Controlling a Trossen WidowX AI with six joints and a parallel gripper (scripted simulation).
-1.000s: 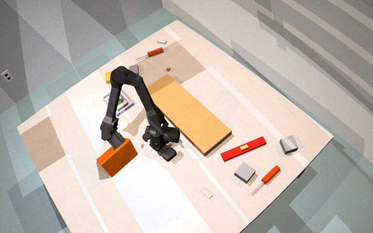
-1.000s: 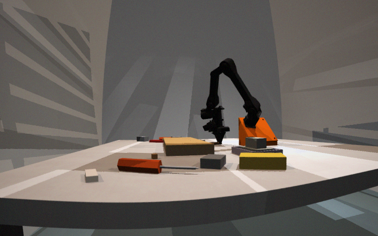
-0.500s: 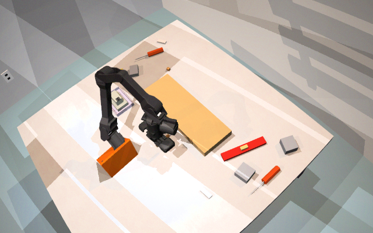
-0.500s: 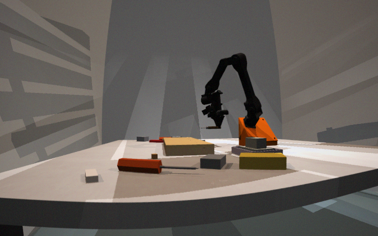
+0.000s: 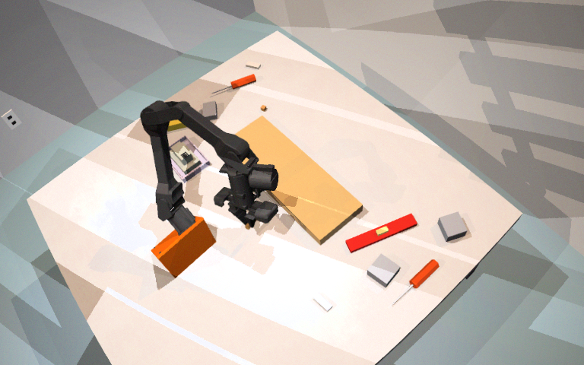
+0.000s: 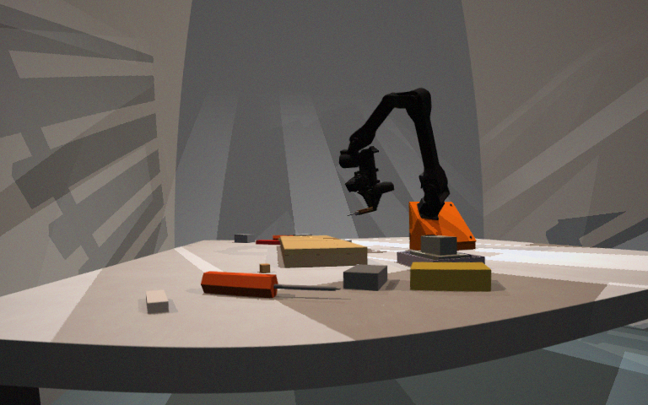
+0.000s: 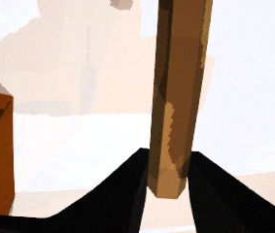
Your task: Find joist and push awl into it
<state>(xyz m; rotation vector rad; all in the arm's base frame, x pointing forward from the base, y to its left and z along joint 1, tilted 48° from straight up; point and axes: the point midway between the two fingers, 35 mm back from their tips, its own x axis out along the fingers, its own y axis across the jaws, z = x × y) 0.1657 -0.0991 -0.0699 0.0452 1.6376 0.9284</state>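
Note:
My gripper (image 5: 249, 223) (image 6: 374, 207) (image 7: 168, 158) is shut on the awl's brown wooden handle (image 6: 365, 210) (image 7: 181, 73). The awl is in the air, lying nearly level, with its thin metal shaft pointing left and slightly down in the exterior view. The wrist view shows the handle's butt end between the fingers; its shaft is out of that view. The wooden floor panel (image 5: 304, 180) (image 6: 325, 256) lies flat beside the gripper, which hangs higher than it. I see no clear hole in it. The stud finder (image 5: 186, 157) (image 6: 438, 245) sits in the tray (image 5: 197, 172) (image 6: 404, 258).
A red level (image 5: 363, 239), two grey blocks (image 5: 452, 226) (image 5: 382, 270) and an orange screwdriver (image 5: 424, 273) lie beyond the panel's near end. Past its other end are another screwdriver (image 5: 243, 81) (image 6: 239, 283), a grey block (image 6: 365, 277), a yellow block (image 6: 450, 276) and a small cube (image 5: 263, 108).

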